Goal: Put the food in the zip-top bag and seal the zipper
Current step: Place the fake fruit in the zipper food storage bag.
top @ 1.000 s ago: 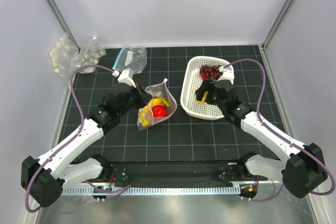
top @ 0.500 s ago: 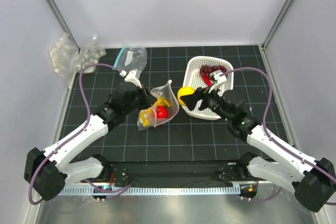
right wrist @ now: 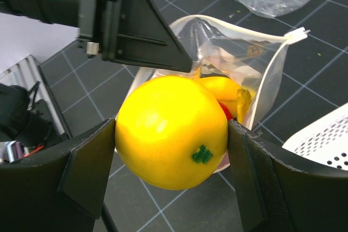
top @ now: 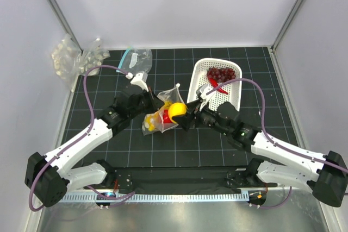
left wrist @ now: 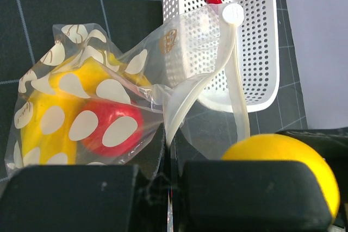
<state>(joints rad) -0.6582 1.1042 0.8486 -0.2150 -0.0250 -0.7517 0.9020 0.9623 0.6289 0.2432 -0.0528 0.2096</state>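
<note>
Since a second ago we record one move: the right gripper [top: 178, 114] has left the white basket [top: 231, 95] and carried the round yellow fruit [top: 175, 111] leftward, and it now hangs at the mouth of the zip-top bag [top: 168, 94]. Item one, round yellow fruit [right wrist: 171, 131]: clamped between the two wide-set fingers of the right gripper [right wrist: 171, 153], green stem mark facing the wrist camera, just above the open bag mouth and not yet inside. Item two, zip-top bag [left wrist: 190, 42]: clear with pale spots, lying on the dark gridded bench [top: 217, 142] between the two arms, its mouth lifted and open toward the basket. Its pale zipper [left wrist: 237, 85] is unsealed, the rim standing in a loop. Item three, left gripper [left wrist: 171, 175]: jaws closed tight on the bag's near rim, holding it up. Contents of the bag: banana [left wrist: 46, 134] and round red fruit [left wrist: 111, 129], lying side by side. In the white basket [left wrist: 261, 42], just right of the bag: grape bunch [top: 220, 73] and chili [top: 216, 83], touching each other at its far end. Far left of the bench: clear bag with a teal strip [top: 137, 58], and beyond it, at the corner, bumpy clear packs [top: 69, 55].
</note>
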